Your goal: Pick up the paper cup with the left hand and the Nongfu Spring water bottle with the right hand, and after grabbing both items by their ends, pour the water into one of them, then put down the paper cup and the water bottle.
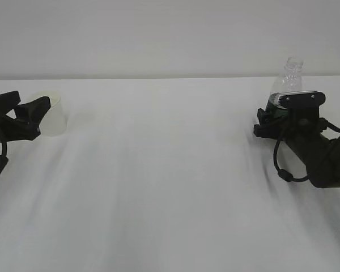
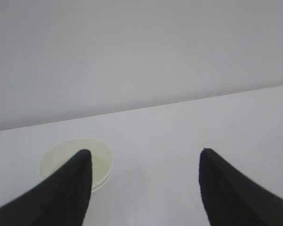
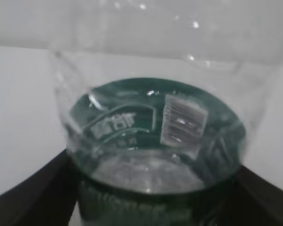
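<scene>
White bench, plain grey wall. One paper cup, one bottle. Left tool spread, empty; right tool grip unclear.

One small white tapered paper cup with a pale cream inside stands just beyond the tips of the left black hand. One small clear ribbed plastic bottle with a dark green label band stands between the jaws of the right black hand. That makes two hands, one cup and one bottle on one white table.
</scene>
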Available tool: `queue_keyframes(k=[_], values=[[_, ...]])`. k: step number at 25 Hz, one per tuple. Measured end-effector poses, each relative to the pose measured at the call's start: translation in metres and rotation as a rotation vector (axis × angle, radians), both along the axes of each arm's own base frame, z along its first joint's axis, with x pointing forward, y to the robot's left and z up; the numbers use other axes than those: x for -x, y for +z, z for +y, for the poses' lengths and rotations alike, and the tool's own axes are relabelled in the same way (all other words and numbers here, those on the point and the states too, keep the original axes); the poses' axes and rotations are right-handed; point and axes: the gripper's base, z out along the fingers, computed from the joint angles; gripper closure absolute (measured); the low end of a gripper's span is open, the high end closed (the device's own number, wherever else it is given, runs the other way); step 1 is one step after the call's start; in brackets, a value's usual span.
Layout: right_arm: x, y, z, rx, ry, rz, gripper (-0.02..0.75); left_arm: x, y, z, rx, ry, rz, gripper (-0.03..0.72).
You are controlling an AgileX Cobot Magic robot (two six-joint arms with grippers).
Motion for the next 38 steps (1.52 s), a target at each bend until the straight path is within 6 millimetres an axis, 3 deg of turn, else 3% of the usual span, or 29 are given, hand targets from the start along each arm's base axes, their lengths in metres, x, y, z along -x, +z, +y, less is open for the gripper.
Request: queue_keyframes(k=[17, 27, 38], values=[[0.051, 0.029, -0.004, 0.002, 0.001, -0.024, 0.141, 0.001, 0.004, -0.001, -0.003, -0.007, -0.012, 0.184], [0.082, 0.065, -0.005, 0.003, 0.015, -0.072, 0.143, 0.013, 0.037, 0.003, -0.055, 0.016, 0.004, 0.184], [0.104, 0.113, -0.002, 0.013, 0.067, -0.181, 0.143, 0.041, 0.086, 0.008, -0.104, 0.058, -0.032, 0.184]])
